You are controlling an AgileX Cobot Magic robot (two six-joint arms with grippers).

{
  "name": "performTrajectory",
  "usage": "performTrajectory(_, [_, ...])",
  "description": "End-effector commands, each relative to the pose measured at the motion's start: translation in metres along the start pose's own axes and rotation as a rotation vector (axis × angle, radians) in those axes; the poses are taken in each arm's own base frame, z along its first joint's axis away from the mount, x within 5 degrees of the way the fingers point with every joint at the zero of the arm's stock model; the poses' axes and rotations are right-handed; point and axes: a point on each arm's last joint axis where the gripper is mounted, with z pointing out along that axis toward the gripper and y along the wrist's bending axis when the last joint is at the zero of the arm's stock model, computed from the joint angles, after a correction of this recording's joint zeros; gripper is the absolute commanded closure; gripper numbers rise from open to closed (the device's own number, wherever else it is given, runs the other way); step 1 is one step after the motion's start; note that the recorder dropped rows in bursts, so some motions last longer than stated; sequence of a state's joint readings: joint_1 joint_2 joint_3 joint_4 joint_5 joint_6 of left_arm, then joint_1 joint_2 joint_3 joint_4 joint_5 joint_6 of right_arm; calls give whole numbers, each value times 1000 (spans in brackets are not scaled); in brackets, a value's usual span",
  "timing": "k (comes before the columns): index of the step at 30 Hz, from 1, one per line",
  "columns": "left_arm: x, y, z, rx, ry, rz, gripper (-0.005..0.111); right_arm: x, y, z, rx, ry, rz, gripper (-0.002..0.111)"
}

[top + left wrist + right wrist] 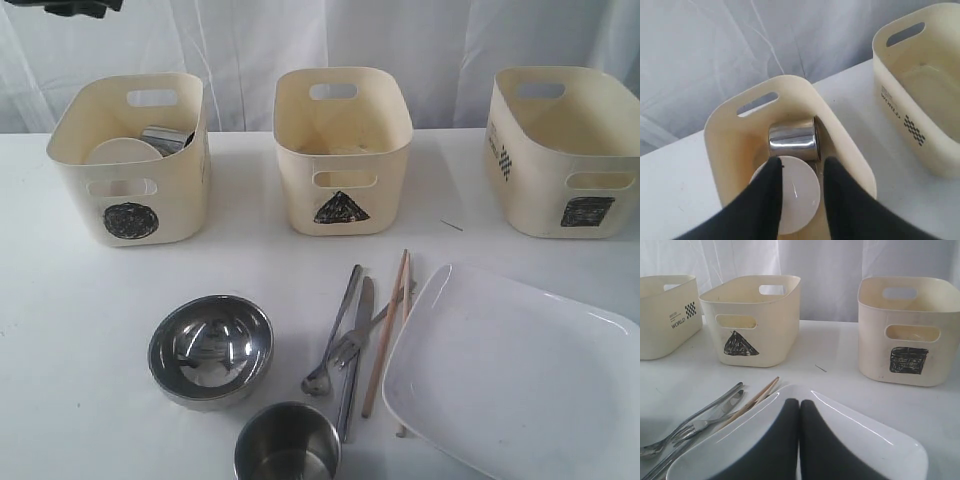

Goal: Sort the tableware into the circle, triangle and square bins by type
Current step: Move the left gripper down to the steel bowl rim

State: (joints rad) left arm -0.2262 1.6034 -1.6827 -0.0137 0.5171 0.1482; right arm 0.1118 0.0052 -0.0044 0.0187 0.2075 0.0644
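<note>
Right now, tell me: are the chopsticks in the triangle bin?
No, the chopsticks lie on the table beside the white plate.

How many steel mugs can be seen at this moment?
2. One mug lies on its side in the circle bin beside the white bowl; the other mug stands on the table near the steel bowl. The square bin's floor is hidden.

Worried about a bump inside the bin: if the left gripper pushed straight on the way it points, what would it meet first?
Probably the small white bowl in the circle bin, framed by the open left gripper; a steel mug lies beyond. Depth is unclear.
</note>
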Motion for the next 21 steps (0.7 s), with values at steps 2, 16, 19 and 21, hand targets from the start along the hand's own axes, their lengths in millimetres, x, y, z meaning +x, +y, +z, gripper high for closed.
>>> performTrajectory(2, [18,-11,-32,34,5,10,72,1,0,0,3,-5,-3,108])
performTrajectory(16, [124,-51,-80,101,-94,1,72,1,0,0,3,-5,-3,108])
performTrajectory(19, [138,-67,-73,145,-73,24,72,1,0,0,3,-5,-3,108])
performTrajectory(21, [143,-76,-68,167,-73,38,72,1,0,0,3,-5,-3,108])
